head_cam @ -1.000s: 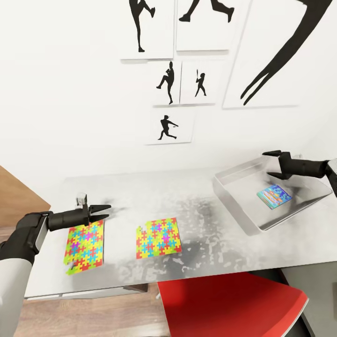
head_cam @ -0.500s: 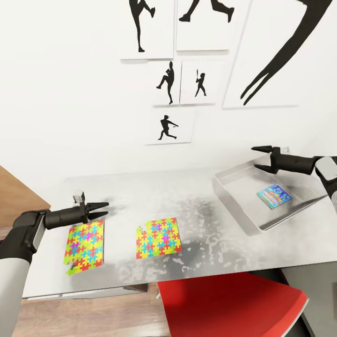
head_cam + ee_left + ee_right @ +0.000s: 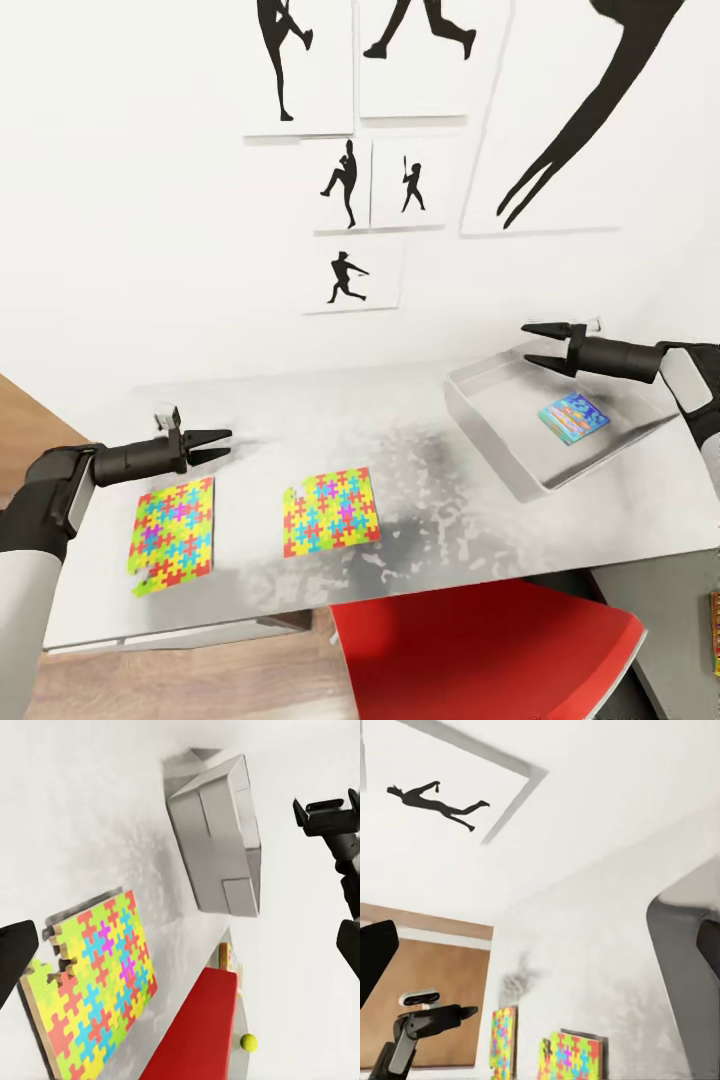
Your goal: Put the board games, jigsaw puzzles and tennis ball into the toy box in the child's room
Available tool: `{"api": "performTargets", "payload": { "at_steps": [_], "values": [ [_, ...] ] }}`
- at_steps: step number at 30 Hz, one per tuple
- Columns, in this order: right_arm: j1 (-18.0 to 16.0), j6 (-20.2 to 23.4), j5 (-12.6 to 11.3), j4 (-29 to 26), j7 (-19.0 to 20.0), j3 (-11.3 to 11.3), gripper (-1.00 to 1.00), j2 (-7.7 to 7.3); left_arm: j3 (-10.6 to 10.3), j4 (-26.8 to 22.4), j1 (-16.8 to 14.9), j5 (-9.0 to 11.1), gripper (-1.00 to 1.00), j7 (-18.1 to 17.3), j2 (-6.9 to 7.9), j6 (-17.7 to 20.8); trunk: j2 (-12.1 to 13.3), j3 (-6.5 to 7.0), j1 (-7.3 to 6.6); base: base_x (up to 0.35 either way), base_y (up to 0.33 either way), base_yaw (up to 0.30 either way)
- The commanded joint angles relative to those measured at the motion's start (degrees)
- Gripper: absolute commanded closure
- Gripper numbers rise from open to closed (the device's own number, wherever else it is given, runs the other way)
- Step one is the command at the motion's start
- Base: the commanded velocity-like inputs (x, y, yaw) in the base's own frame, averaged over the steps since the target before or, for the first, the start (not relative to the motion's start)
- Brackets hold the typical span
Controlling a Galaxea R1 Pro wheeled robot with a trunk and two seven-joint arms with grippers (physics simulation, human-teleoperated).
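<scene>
Two jigsaw puzzles (image 3: 170,535) (image 3: 330,510) lie flat on the table (image 3: 450,480). My left gripper (image 3: 222,444) hovers open and empty just beyond the left puzzle's far edge. At the table's right end stands the grey toy box (image 3: 500,440) with one board game (image 3: 573,417) lying in it. My right gripper (image 3: 533,346) is open and empty above the box's far left corner. In the left wrist view I see a puzzle (image 3: 97,982), the toy box (image 3: 217,832) and the tennis ball (image 3: 248,1042) on a grey surface past the red seat.
A red chair (image 3: 480,650) is tucked under the table's front edge. A dark-grey unit (image 3: 660,620) at the lower right carries a bright printed board (image 3: 715,630) cut by the frame. The wall behind the table holds silhouette posters (image 3: 350,270).
The camera has shifted a little. My right gripper has swung from over the box's far side toward its far left corner and levelled out. The left gripper has barely moved.
</scene>
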Motion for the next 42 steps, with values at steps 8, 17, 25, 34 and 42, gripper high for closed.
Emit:
{"api": "performTargets", "payload": {
  "at_steps": [8, 17, 25, 34, 42],
  "values": [
    [4.2, 0.1, -0.2, -6.2, 3.3, 0.2, -1.0, -0.2, 0.0, -0.2, 0.0, 0.0, -1.0, -0.3, 0.05, 0.6, -0.1, 0.58, 0.04, 0.0, 0.0, -0.145],
    [5.3, 0.1, -0.3, -8.0, 5.4, 0.3, -1.0, -0.31, 0.1, -0.3, 0.0, 0.0, -1.0, -0.3, 0.1, 0.6, -0.1, 1.33, 0.04, 0.0, 0.0, -0.177],
    [5.7, 0.1, -0.4, -8.5, 6.3, 0.4, -1.0, 0.13, 0.3, -0.3, 0.0, 0.1, -1.0, -0.3, 0.12, 0.6, -0.1, 1.96, 0.04, 0.0, 0.0, -0.192],
    [5.8, 0.1, -0.3, -8.7, 6.4, 0.6, -1.0, 0.78, 0.5, -0.3, 0.0, 0.1, -1.0, -0.4, 0.18, 0.6, -0.1, 2.68, 0.04, -0.023, 0.027, -0.194],
    [7.1, 0.1, -0.2, -11.4, 6.4, 0.7, -1.0, 2.6, 0.5, -0.3, 0.0, 0.2, -1.0, -0.4, 0.26, 0.6, -0.1, 3.1, 0.04, -0.098, 0.121, -0.129]
  ]
}}
